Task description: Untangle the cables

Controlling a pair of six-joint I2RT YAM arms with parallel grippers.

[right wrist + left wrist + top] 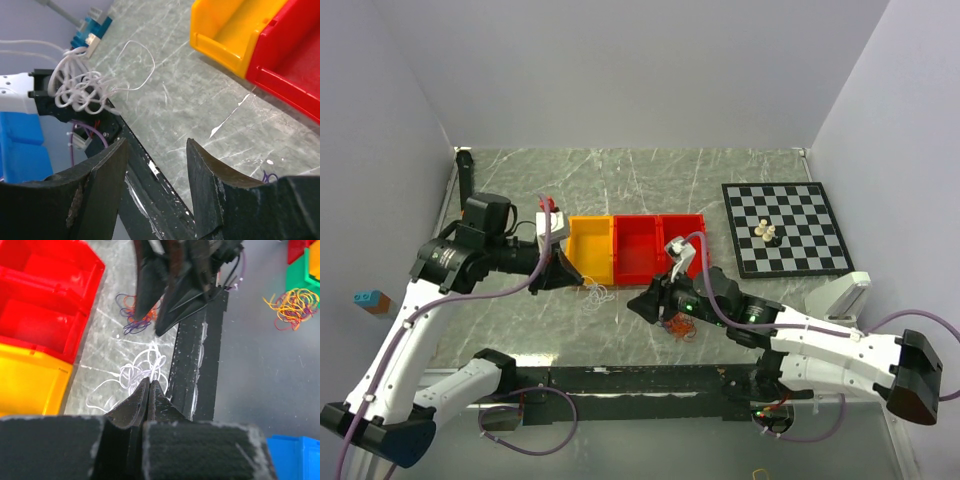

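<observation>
Cables in two spots: the white cable [597, 293] hangs in loose loops in the air right off the tips of the left gripper [148, 390], centre-left in the overhead view, while the orange and purple cables [680, 326] bunch just below the right gripper [640, 303], near the middle. Left fingers are pressed tight together, a white strand nipped between them. Right jaws stand apart with nothing between them, only bare table. From the right wrist the orange and purple cables are nearly cut off at the lower right edge, just a purple curl showing. Left arm reaches in from the left, gripper angled down beside the yellow bin [590, 245]; right arm stretches leftward from the lower right, well above the table.
</observation>
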